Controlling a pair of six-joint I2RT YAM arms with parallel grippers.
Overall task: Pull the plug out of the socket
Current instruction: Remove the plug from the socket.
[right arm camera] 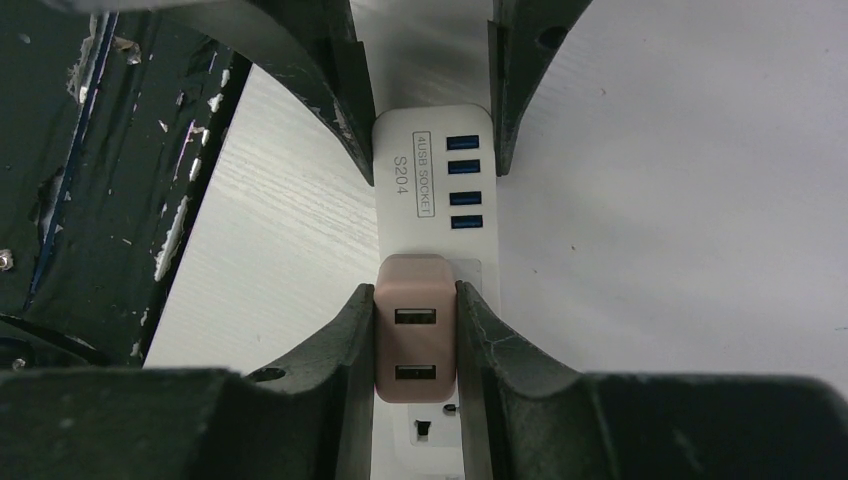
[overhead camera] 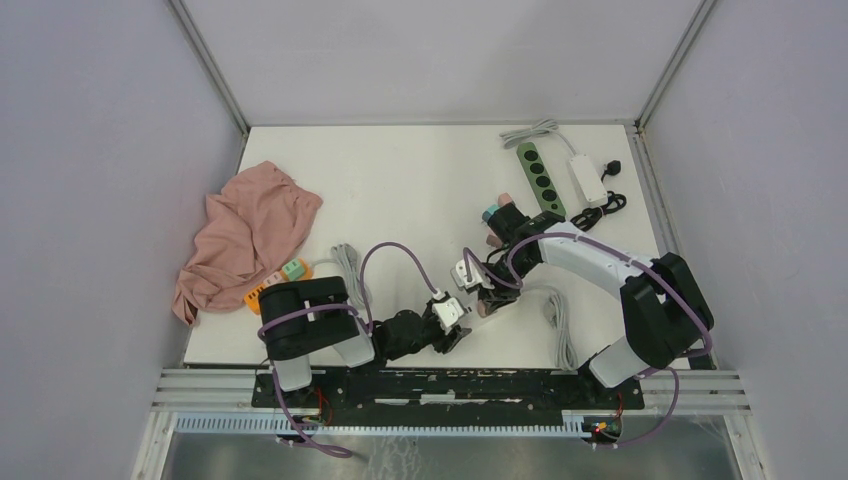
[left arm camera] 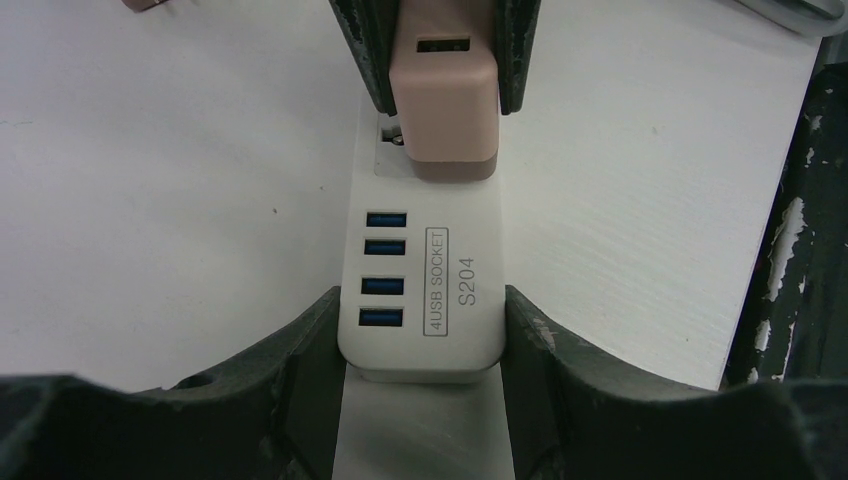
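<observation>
Where the arms meet, lower centre of the overhead view: both grippers are at one white power strip (left arm camera: 470, 290) lying flat on the table (left arm camera: 150, 200), with the pull, as I judge it, already made.
Pink USB charger plug (right arm camera: 415, 345): is held above the outlet just beyond the row of four blue USB ports (left arm camera: 385, 268), low and central in the right wrist view. Its base looks clear of the strip face, so I take it to be unplugged.
Right gripper (right arm camera: 414, 290): pinching the plug by its two long sides, pads flat against the body and both charger ports showing between them.
Left gripper (left arm camera: 422, 300): pressed against both flanks of the strip at its USB end, bottom centre of the left wrist view, and partly spread to that width.
Doing the pull well: draw the plug straight off the strip face, along its pins, while the left arm holds the strip down and level. A sideways tug would likely bind the pins.
Risk in the pull: the strip's sides are smooth, so it may slip or lift with the plug if the hold is light.
Near edge: the dark rail lies close beside the strip, which leaves little room to swing.
</observation>
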